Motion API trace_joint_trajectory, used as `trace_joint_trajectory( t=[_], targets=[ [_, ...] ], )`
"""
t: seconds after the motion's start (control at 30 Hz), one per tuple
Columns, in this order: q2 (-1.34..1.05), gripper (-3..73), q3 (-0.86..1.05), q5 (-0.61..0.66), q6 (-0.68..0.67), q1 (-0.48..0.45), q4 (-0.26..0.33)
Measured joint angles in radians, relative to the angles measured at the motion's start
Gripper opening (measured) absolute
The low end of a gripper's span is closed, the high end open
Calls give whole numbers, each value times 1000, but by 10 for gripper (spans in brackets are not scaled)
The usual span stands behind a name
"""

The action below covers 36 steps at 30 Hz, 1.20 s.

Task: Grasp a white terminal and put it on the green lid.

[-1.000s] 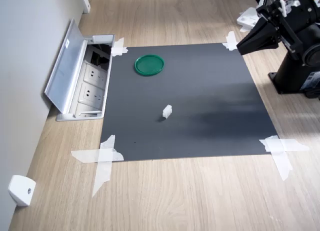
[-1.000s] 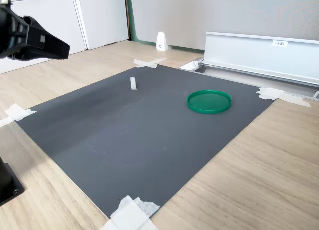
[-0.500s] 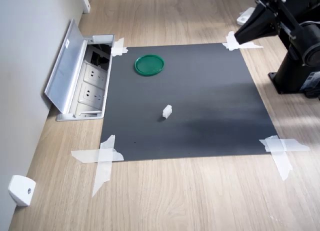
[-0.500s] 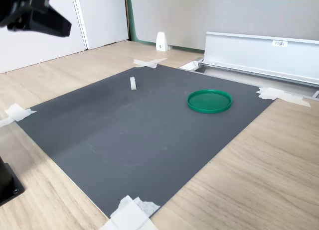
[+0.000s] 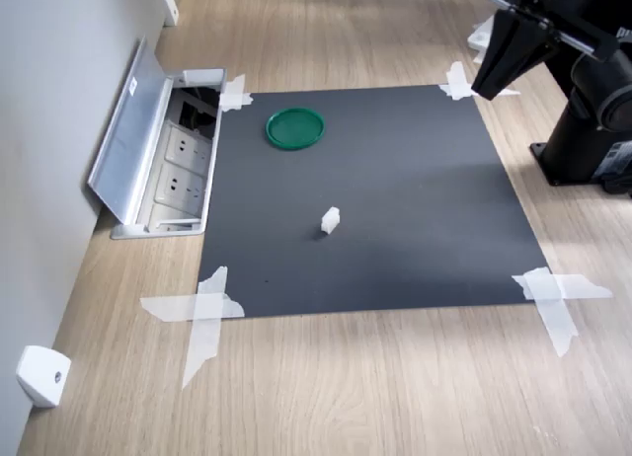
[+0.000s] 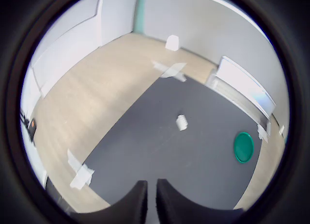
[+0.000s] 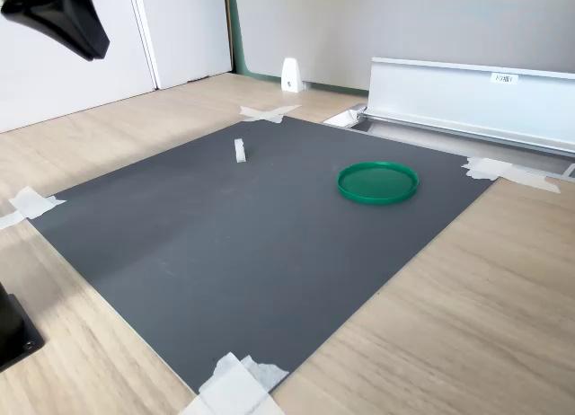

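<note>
The white terminal (image 5: 330, 219) (image 7: 239, 151) (image 6: 181, 122) stands alone near the middle of the black mat. Farther along the mat lies the green lid (image 5: 294, 127) (image 7: 377, 181) (image 6: 243, 147), flat and with nothing on it. My gripper (image 5: 491, 81) (image 7: 88, 47) (image 6: 151, 184) hangs high over the mat's corner at the first exterior view's upper right, tipped downward. It is well away from both objects. In the wrist view its two dark fingers (image 6: 134, 200) stand together with nothing between them.
The black mat (image 5: 395, 180) is taped to the wooden table at its corners (image 5: 202, 313). An open socket box with a raised silver flap (image 5: 133, 140) (image 7: 467, 92) borders the mat beside the lid. A white wedge piece (image 5: 41, 375) (image 7: 291, 75) sits by the wall. The arm's black base (image 5: 592, 145) stands off the mat.
The gripper has risen and swung from near level to pointing steeply down, toward the mat's corner. The terminal and lid have not moved.
</note>
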Motion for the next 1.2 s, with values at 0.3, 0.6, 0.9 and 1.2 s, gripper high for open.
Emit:
trace_joint_trajectory(
  t=[0.3, 0.6, 0.9, 1.2],
  targets=[
    [244, 551, -272, 146, -35, 0, -46],
    [485, 690, -524, 191, -28, 131, -97],
    [742, 692, -619, 188, 87, 270, -200],
    [877, 680, -609, 133, 65, 276, -236]
  ],
)
